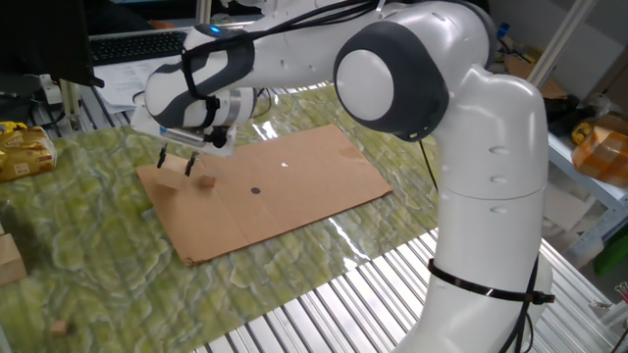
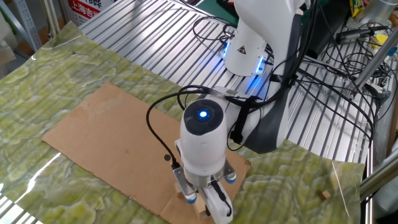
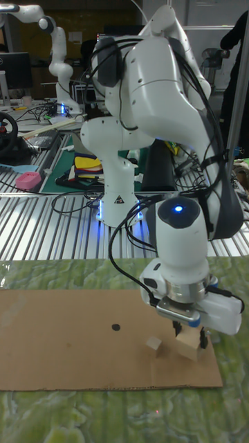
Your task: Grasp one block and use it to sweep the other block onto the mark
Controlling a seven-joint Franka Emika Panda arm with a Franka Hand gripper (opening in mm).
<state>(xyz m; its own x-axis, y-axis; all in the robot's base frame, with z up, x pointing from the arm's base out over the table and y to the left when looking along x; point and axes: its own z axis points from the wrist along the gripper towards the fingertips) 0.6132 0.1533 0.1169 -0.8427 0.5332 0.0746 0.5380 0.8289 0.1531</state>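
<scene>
The claw is clenched on the larger block, which hangs tilted between the fingers, low over the cardboard. The smaller block sits on the cardboard just beside the held one, on the side facing the mark; from these views I cannot tell whether the two cubes touch. In one fixed view the same order reads along one rough line: larger block in the claw, then smaller block, then mark further along, with bare cardboard between. In the other fixed view the wrist hides both cubes almost wholly, and the mark shows just at the wrist's edge.

The step in hand looks like the sweep itself, about to begin. To do it well, I judge the held cube should ride just above the cardboard so that its lower edge meets the small cube below its middle; too high and it may tip or slip over it. The push should run straight toward the mark, with the small cube centred on the pushing face, since an off-centre contact on a tilted cube would likely spin it aside. Slow travel helps, as the small cube looks light and may skid past the mark
</scene>
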